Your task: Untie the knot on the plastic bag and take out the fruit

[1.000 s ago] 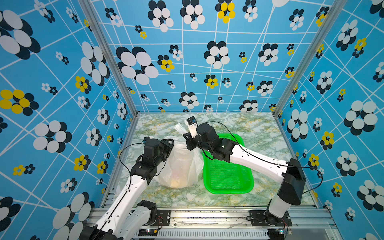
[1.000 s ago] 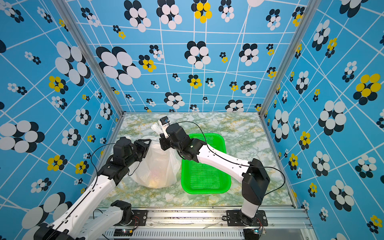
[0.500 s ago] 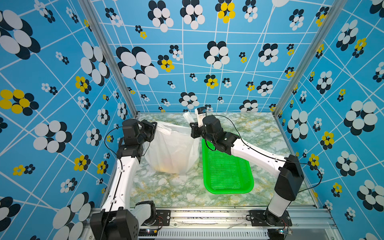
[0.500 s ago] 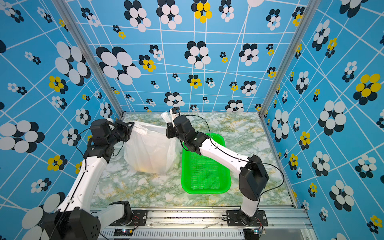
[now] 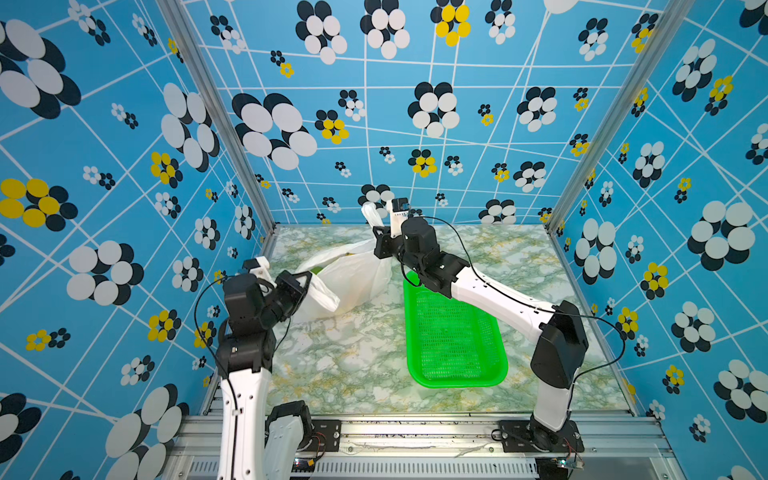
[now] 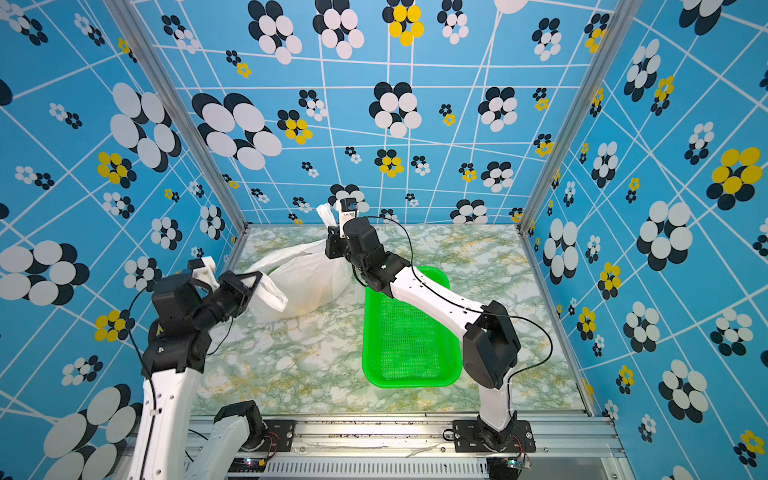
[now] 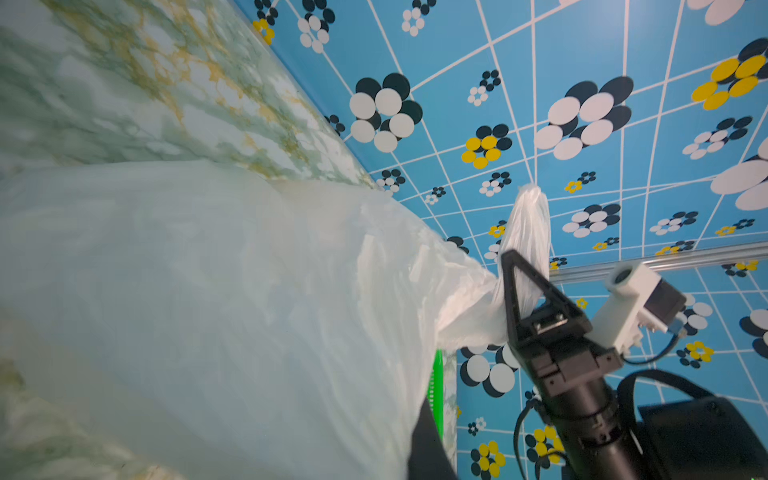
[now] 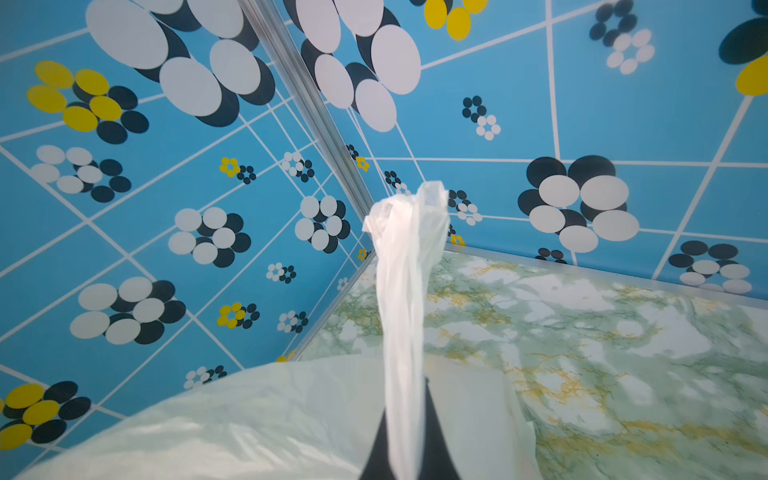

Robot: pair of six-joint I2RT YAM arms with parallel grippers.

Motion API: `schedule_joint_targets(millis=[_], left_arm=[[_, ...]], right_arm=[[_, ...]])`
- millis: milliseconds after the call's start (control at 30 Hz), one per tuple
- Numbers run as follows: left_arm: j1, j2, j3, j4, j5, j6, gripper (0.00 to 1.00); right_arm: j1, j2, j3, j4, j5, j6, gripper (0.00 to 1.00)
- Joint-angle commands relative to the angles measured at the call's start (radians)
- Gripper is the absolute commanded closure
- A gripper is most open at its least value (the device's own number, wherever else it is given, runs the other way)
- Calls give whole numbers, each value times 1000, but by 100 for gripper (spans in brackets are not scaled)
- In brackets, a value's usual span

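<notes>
The thin white plastic bag lies just beside the green mesh basket, stretched long between both grippers. The left gripper and right gripper each pinch one handle tight. The fruit shows dimly inside, between the two.

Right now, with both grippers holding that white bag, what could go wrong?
The left gripper and right gripper each pinch a handle of the plastic bag; the thin plastic may tear or slip out. The bag sags on its side, so fruit could roll onto the table, missing the green basket.
</notes>
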Motion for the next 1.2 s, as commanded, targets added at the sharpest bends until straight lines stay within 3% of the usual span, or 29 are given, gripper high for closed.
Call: schedule_joint_targets(millis=[0, 33, 67, 133, 200, 267, 433, 500, 600, 733, 833, 1000, 1067, 1167], left_arm=[[-19, -94, -112, -98, 18, 53, 94], [-31, -127, -134, -123, 10, 48, 92], [-41, -157, -148, -141, 6, 50, 83], [-47, -198, -137, -185, -2, 77, 55], [-46, -228, -78, -233, -45, 131, 18], [-46, -236, 6, -275, -102, 193, 1], [-55, -170, 217, -273, -111, 337, 1], [-63, -116, 326, -277, -114, 426, 1], [-69, -59, 433, -220, -127, 511, 3], [-107, 67, 464, -38, 29, 553, 10], [-127, 204, 533, -114, 108, 577, 22], [-159, 242, 534, -148, -48, 646, 27], [-220, 265, 537, -172, -146, 700, 27], [-399, 347, 576, -252, -383, 820, 24]], right_arm=[[-5, -4, -62, 43, -3, -44, 100], [-4, -14, -81, 48, 0, -46, 100], [-4, -27, -135, 56, 6, -43, 100], [-6, -52, -194, 72, -7, -36, 100], [-6, -72, -241, 80, -37, -24, 100], [-5, -88, -277, 80, -59, -10, 96], [-4, -159, -378, 113, -69, 22, 92], [-4, -187, -400, 113, -77, 28, 83], [2, -221, -404, 71, -68, 46, 60], [30, -301, -429, -14, -10, 84, 38], [67, -417, -525, -23, 63, 117, 31], [126, -564, -664, 8, 125, 160, 27], [149, -570, -669, 1, 116, 168, 28], [184, -561, -672, 2, 113, 170, 28]])
